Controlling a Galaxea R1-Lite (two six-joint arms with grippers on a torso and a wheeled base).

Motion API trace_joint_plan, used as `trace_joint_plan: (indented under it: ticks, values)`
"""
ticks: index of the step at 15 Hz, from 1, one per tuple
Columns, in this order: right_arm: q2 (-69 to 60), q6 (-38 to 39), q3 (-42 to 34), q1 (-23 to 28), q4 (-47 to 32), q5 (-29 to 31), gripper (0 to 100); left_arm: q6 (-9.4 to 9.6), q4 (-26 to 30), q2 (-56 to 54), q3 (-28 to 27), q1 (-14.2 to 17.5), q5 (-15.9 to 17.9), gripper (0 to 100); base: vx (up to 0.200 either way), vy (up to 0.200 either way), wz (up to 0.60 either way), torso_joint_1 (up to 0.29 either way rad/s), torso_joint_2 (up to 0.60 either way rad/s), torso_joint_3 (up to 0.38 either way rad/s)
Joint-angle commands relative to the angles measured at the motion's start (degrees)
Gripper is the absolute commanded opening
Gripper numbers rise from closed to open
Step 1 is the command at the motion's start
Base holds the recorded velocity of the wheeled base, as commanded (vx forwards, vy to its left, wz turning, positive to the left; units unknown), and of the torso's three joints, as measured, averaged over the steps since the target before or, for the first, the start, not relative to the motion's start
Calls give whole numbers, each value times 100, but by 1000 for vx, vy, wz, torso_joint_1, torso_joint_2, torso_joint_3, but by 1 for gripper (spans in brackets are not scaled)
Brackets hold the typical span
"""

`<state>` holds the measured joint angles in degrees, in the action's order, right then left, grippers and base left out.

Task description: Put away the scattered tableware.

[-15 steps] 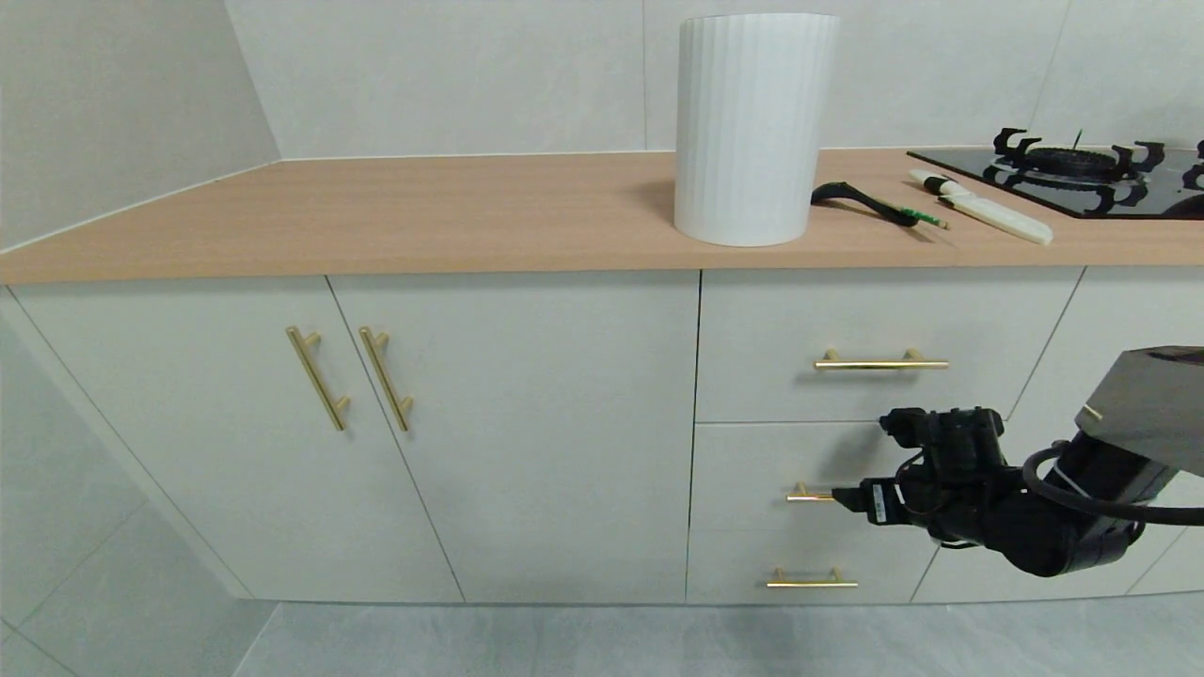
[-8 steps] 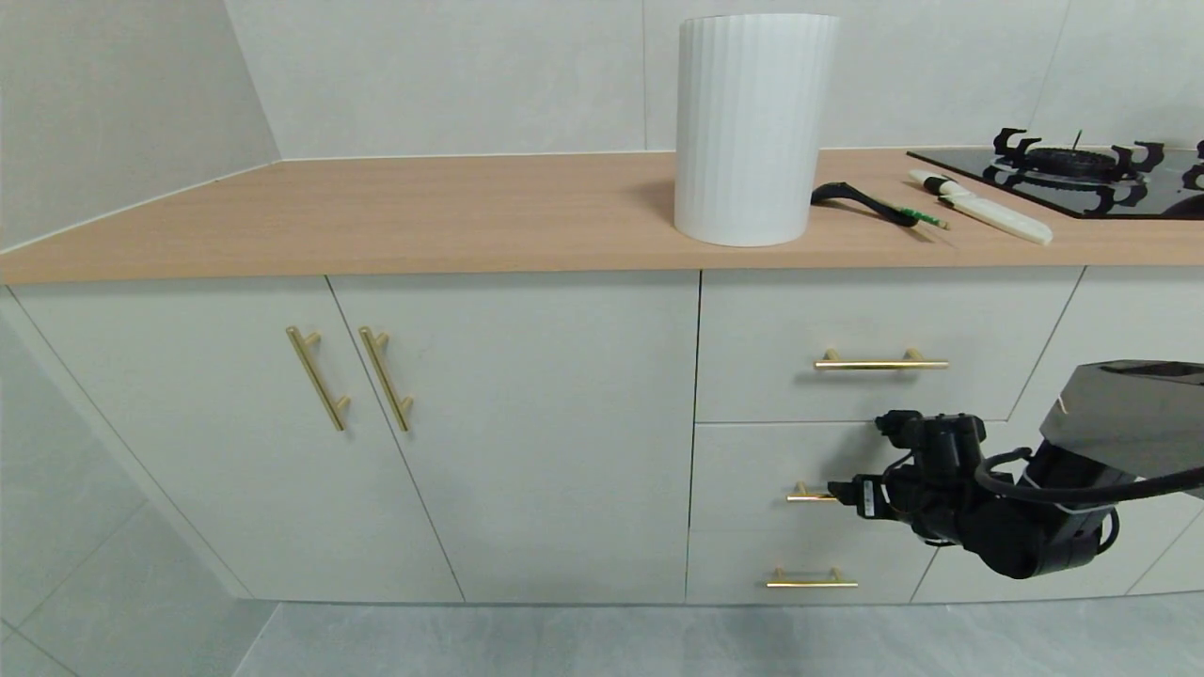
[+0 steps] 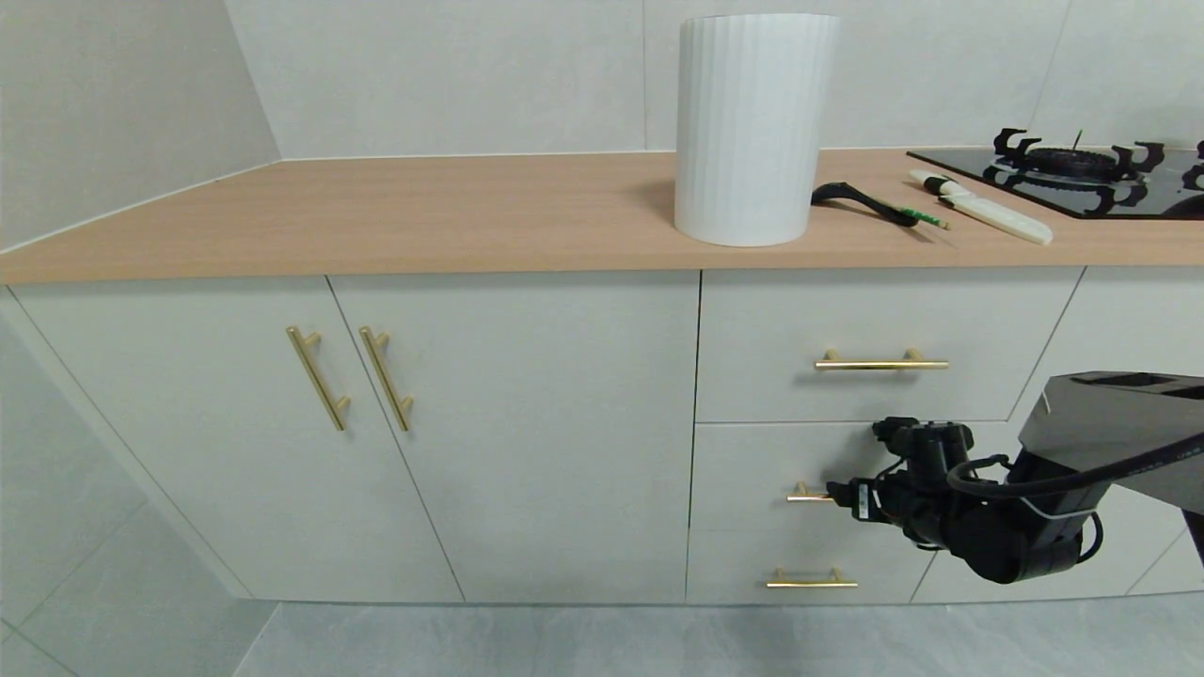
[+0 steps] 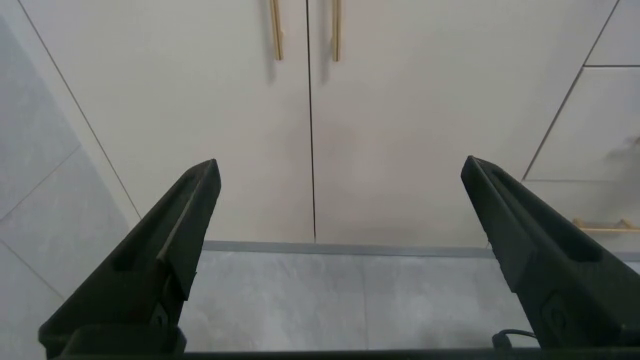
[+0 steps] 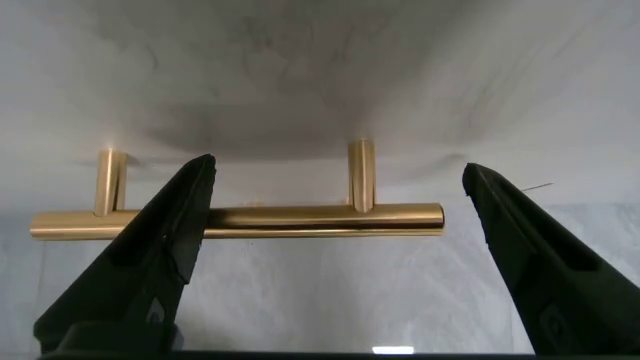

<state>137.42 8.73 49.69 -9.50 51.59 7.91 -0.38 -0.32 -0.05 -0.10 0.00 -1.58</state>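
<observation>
My right gripper is open and held low against the middle drawer front, at its gold handle. In the right wrist view the handle lies across the gap between the spread fingers, close ahead; contact cannot be told. On the wooden counter lie a black utensil, a thin green-tipped stick and a white knife-like piece. A tall white ribbed container stands to their left. My left gripper is open with nothing in it, facing the cabinet doors.
A black gas hob sits at the counter's far right. Three drawers are stacked under the tableware, the top handle and bottom handle free. Two doors with gold handles are to the left. Grey tiled floor lies below.
My right arm has shifted a little left and closer to the middle drawer front, bringing the gripper up to its handle. Everything on the counter is unmoved.
</observation>
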Motion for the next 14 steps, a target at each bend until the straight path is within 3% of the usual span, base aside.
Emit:
trace_joint_plan:
  ticks: [1,10,14]
  values:
    - [-32,-82,-73,0,-88,0,100,-6,-3,5,1,0,0,100,0,0,0,0,0,0]
    - [-207,-231,-240,0,-237,0,100,3,-3,5,1,0,0,100,0,0,0,0,0,0]
    - [-1824,-583,-513,-105,-2276,-352,100,3,-3,5,1,0,0,100,0,0,0,0,0,0]
